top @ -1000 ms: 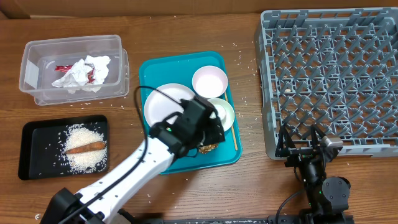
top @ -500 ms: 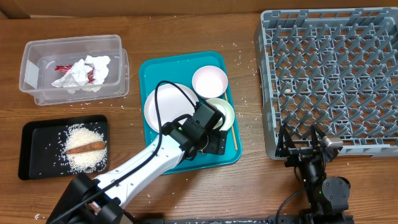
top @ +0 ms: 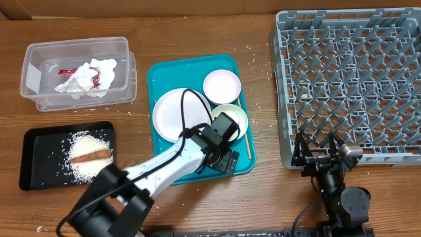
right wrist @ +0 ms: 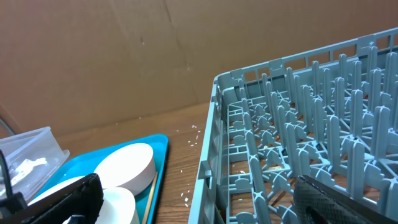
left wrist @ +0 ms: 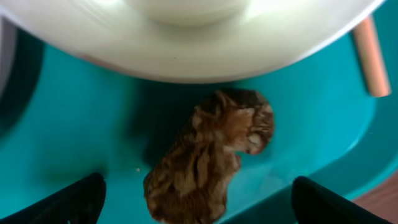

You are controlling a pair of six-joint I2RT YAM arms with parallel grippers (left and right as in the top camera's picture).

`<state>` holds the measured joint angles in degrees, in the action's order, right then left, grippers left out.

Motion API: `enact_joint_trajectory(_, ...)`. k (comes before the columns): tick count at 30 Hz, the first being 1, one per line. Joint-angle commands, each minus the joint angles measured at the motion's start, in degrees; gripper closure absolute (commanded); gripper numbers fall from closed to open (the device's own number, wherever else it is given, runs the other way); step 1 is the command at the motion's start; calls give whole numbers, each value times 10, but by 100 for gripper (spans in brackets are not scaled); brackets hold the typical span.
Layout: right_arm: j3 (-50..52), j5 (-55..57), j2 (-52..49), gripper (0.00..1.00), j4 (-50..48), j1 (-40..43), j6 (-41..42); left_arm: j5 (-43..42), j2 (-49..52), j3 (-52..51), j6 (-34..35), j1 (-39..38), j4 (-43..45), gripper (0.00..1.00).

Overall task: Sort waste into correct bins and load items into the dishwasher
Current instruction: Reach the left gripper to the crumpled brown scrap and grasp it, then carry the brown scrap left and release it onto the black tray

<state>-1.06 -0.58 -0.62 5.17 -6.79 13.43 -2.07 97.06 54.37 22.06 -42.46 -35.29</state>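
- Brown food lump [left wrist: 208, 155] lay on the teal tray [left wrist: 68, 130], just beside the white bowl [left wrist: 186, 37], between the wide-spread fingers of the left gripper [left wrist: 202, 200].
- It looked soft, so it could crumble or slip if pinched off-centre, and the bowl's rim might get nudged.
- Right gripper [top: 321, 153] stood wide, holding nothing, at the dish rack [top: 348, 79], which held no dishes.
- Clear tub [top: 39, 59] held the napkin [top: 82, 78] and red wrapper [top: 66, 71]; black tray [top: 39, 158] held rice [top: 82, 172] and the sausage stick [top: 91, 155].
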Motion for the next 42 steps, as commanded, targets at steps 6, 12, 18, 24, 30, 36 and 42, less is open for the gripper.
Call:
enact_joint_trajectory(6, 6, 5, 5, 0, -4, 1, -4, 5, 6, 8, -29, -4, 13, 16)
enact_joint_trajectory(12, 6, 5, 5, 0, -4, 1, -4, 5, 9, 8, -58, -4, 28, 24)
enact_joint_trajectory(18, 6, 5, 5, 0, -4, 1, -4, 2, 11, 8, -58, -4, 19, 35)
enact_joint_trajectory(24, 6, 5, 5, 0, -4, 1, -4, 1, 11, 8, -58, -4, 1, 36)
enact_joint_trajectory(30, 6, 5, 5, 0, -4, 1, -4, 1, 11, 8, -63, -4, 4, 45)
enact_joint_trajectory(36, 6, 5, 5, 0, -4, 1, -4, 2, 11, 8, -67, -4, 8, 55)
enact_joint_trajectory(42, 6, 5, 5, 0, -4, 1, -4, 1, 11, 21, -66, -2, -8, 65)
